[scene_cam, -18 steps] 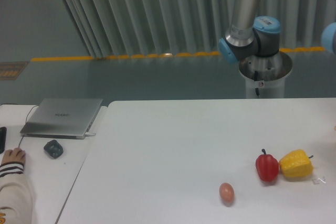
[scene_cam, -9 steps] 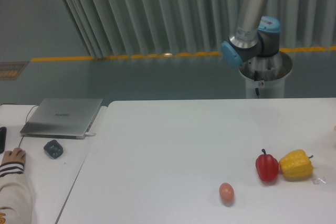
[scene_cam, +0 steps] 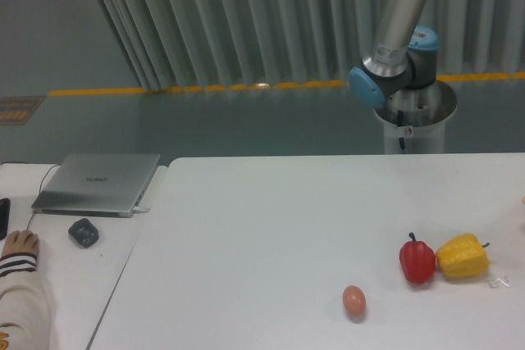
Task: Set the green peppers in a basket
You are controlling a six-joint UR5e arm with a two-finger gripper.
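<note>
Camera view is showing only the arm's lower joints [scene_cam: 394, 71] behind the table [scene_cam: 271, 227]; the gripper is being kept out of frame, so its opening cannot be told. No green pepper or basket is being shown, so their relation to the gripper cannot be judged. Judged best: the red pepper [scene_cam: 417, 261], yellow pepper [scene_cam: 463, 256] and egg [scene_cam: 353, 300] are being left undisturbed.

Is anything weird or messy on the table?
Nothing is spilled or broken. The red pepper, yellow pepper and egg sit neatly on the table. Oddly, no green pepper or basket shows.
</note>
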